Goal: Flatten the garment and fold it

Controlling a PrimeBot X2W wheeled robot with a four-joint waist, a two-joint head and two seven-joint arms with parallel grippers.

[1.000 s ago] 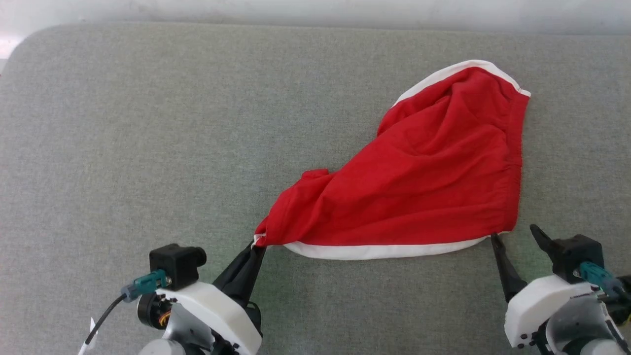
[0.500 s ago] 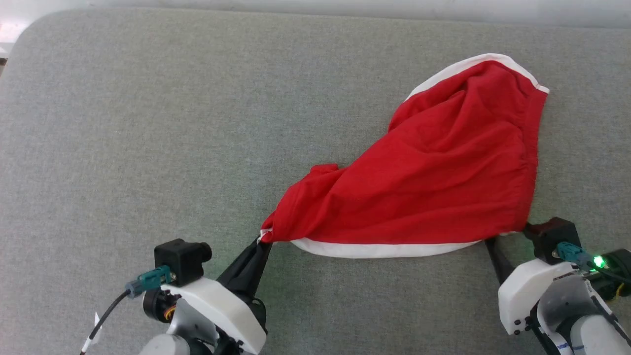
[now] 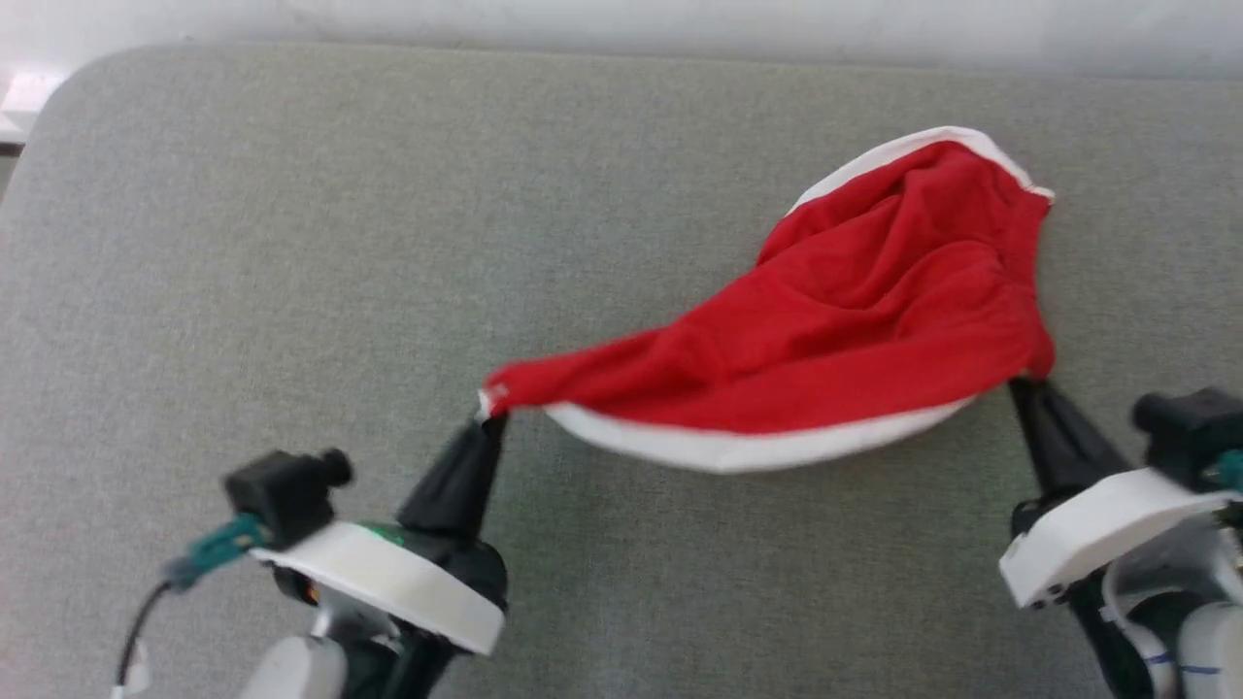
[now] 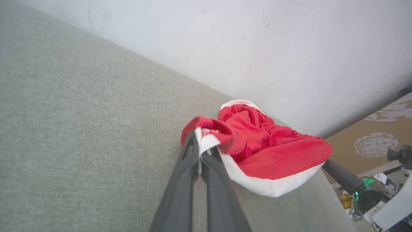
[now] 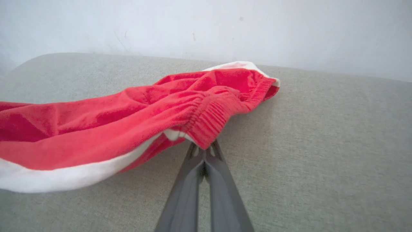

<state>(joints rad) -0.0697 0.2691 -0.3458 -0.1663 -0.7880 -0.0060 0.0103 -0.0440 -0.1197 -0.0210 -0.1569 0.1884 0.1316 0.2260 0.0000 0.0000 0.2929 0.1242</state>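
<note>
I see my left gripper (image 3: 488, 419) and right gripper (image 3: 1022, 382) each clamped on opposite corners of the red shorts (image 3: 845, 320), fingertips buried in fabric.

Item: garment (image 3: 855, 320), plain bright red; white trim band (image 3: 738, 449) along its edges.
Under it: tabletop (image 3: 291, 243), grey-green, fine woven fleck.
Mine: left fingers (image 3: 456, 476) and right fingers (image 3: 1054, 437), plain black; wrist housings (image 3: 379, 582), white; connector (image 3: 218, 549), teal.
Behind: wall (image 3: 621, 19), off-white.

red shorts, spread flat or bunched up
Bunched, not flat: the shorts hang creased between the left gripper and right gripper, each shut on a near corner, with deep folds toward the far end on the grey cushion.
</note>
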